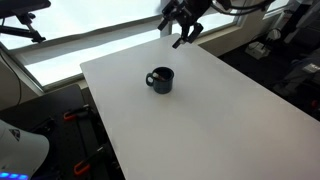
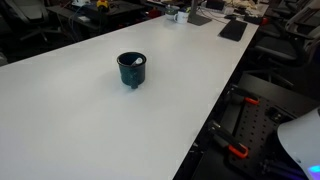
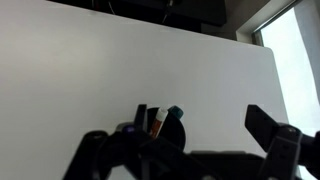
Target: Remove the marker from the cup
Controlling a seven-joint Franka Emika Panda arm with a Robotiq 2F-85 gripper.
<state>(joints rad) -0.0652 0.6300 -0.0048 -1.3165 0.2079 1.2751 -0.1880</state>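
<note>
The cup (image 1: 160,79) is a small dark mug standing upright near the middle of the white table (image 1: 220,120). It also shows in the other exterior view (image 2: 131,69). In the wrist view the cup (image 3: 170,133) sits low in the picture, partly hidden by the gripper body. The reddish-brown marker (image 3: 156,122) leans inside it, next to the mug's teal handle (image 3: 175,112). My gripper (image 1: 184,30) hangs well above the table's far edge, apart from the cup. In the wrist view its jaws (image 3: 200,118) are open and empty, and the cup is near one finger.
A flat black item (image 2: 232,30) and small clutter lie at one end of the table. Windows run along one side (image 1: 60,50). Dark equipment and red-handled tools stand past the table edges (image 2: 240,150).
</note>
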